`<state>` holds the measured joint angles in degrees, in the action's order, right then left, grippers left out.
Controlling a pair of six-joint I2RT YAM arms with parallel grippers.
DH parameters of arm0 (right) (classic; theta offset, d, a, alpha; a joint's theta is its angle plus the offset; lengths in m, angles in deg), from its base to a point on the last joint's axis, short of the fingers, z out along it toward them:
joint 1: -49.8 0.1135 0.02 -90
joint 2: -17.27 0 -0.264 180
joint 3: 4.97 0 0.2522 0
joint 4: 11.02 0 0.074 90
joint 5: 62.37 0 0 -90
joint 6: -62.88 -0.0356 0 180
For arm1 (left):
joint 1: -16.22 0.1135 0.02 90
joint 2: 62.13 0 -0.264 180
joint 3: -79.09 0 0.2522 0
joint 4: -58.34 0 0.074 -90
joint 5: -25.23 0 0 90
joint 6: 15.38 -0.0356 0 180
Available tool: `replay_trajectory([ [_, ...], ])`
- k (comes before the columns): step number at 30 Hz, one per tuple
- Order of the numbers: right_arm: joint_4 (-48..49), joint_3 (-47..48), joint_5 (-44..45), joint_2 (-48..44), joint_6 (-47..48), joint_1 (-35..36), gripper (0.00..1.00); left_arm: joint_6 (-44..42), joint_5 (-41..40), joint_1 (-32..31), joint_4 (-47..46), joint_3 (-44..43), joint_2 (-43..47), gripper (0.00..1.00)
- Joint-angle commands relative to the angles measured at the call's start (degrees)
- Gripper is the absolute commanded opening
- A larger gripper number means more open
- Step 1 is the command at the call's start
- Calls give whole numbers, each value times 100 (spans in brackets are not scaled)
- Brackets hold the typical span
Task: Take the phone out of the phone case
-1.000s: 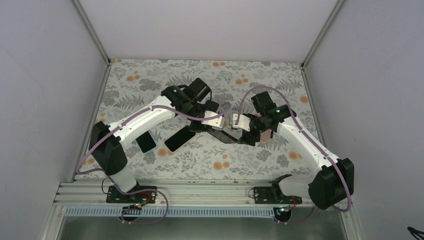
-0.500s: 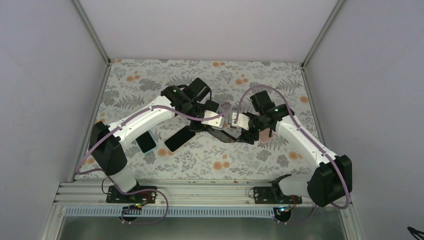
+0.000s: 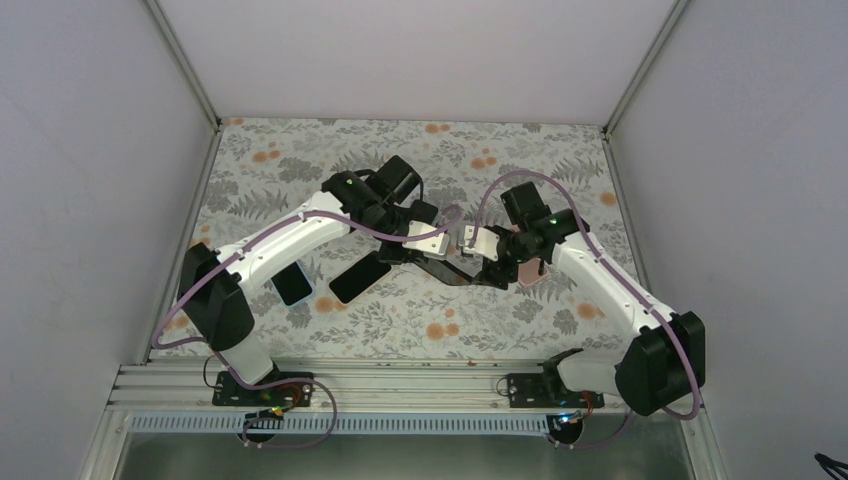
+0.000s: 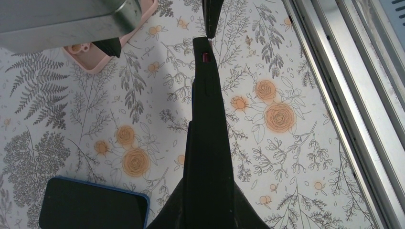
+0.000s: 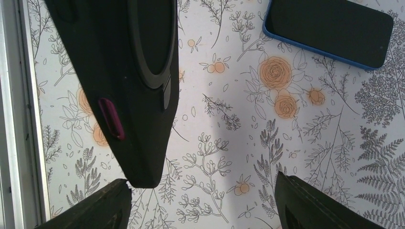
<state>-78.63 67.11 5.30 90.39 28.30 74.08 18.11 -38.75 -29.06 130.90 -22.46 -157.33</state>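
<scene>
My left gripper [image 3: 425,250] is shut on one end of a black phone case [image 3: 455,268], holding it edge-up above the table. In the left wrist view the case [image 4: 206,119] runs straight out from between my fingers. It has a ring on its back and a magenta side button [image 5: 111,118]. Whether the phone sits inside it is hidden. My right gripper [image 3: 493,268] is open at the case's far end. The case's corner [image 5: 143,176] hangs just above the right gripper's left fingertip [image 5: 102,202], and the right fingertip [image 5: 315,202] stands well apart.
A pink empty case [image 3: 530,272] lies on the floral mat under the right wrist. A phone in a blue case [image 3: 360,277] and a dark phone [image 3: 292,284] lie left of centre. The metal rail [image 4: 344,95] runs along the near edge.
The right gripper has edged slightly toward the black case's end. The left gripper and the case have held still.
</scene>
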Motion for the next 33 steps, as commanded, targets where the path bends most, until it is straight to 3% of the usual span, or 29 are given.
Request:
replay_trajectory([
  [1,4,-110,-163,-137,-92,-37,77,-9,268,-15,-182,-103,230,2],
  [15,376,-267,-79,-97,-218,-37,74,-16,311,-25,-73,-155,247,2],
  [24,1129,-338,403,-122,-414,-151,74,-44,401,-69,21,-116,299,2],
  [33,1559,-162,285,-55,-651,-130,73,32,1226,-78,76,-329,172,2],
])
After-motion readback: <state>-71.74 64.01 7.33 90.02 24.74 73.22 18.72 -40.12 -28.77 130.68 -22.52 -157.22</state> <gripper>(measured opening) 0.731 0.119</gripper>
